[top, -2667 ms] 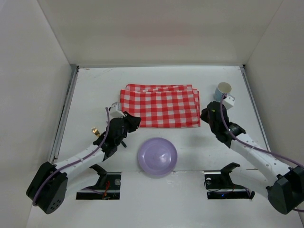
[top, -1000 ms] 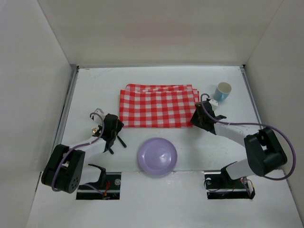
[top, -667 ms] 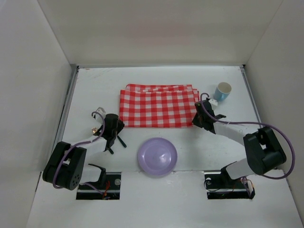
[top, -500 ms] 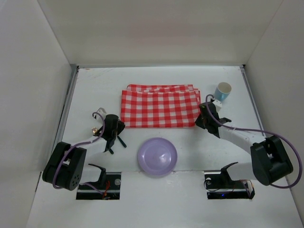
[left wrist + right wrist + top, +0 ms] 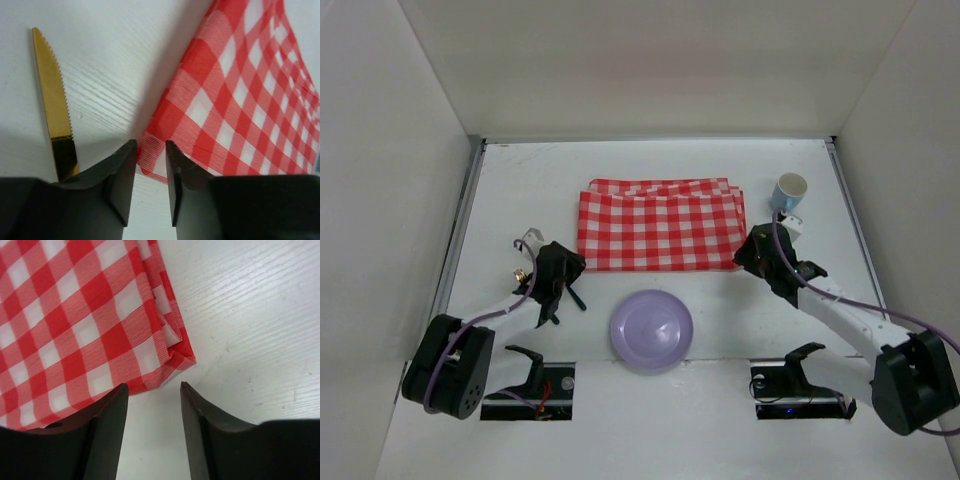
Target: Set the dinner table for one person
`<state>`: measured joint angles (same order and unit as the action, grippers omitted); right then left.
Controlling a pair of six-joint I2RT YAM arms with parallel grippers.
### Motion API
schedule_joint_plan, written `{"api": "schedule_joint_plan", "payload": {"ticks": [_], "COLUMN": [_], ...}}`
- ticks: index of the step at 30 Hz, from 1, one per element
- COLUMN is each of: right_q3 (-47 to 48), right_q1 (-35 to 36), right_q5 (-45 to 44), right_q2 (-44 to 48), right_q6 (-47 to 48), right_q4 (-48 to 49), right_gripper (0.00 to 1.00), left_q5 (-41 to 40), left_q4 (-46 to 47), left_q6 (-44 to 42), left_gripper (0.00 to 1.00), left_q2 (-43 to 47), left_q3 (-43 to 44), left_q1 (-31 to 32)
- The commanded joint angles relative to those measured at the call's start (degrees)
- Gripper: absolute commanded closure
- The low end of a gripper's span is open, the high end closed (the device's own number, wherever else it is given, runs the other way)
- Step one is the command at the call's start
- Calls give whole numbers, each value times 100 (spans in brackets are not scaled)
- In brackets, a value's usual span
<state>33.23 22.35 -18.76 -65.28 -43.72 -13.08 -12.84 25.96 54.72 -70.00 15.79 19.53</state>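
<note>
The checked cloth (image 5: 660,228) is shifted slightly right on the bench (image 5: 520,180) and released, both jaws opened at its near corners, unfolding undone.

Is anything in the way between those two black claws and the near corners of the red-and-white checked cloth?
Nothing visible. The right gripper faces a corner of the folded red-and-white checked cloth across bare white tabletop. The left gripper has the other near corner at its jaws. A gold serrated knife lies aside.
</note>
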Motion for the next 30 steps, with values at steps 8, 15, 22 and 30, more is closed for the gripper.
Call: {"api": "schedule_joint_plan", "payload": {"ticks": [8,15,22,30], "right_q3": [-308,-19,271,692], "right_q1": [1976,3315,3543,3132], "right_q5": [732,664,620,558], "right_q2": [1316,-255,-1101,-522], "right_q6": [242,207,101,197], "right_q4": [-46,-46,271,289], "right_gripper": [34,35,76,90], "left_q5": [-69,-26,-78,-201], "left_q4": [-363,49,112,243], "left_q6": [-453,-840,-875,-805], "left_gripper": [62,62,62,60], "left_q2": [1611,1744,1867,1832], "left_q3": [73,82,-41,-138], "left_q1": [248,609,600,460]}}
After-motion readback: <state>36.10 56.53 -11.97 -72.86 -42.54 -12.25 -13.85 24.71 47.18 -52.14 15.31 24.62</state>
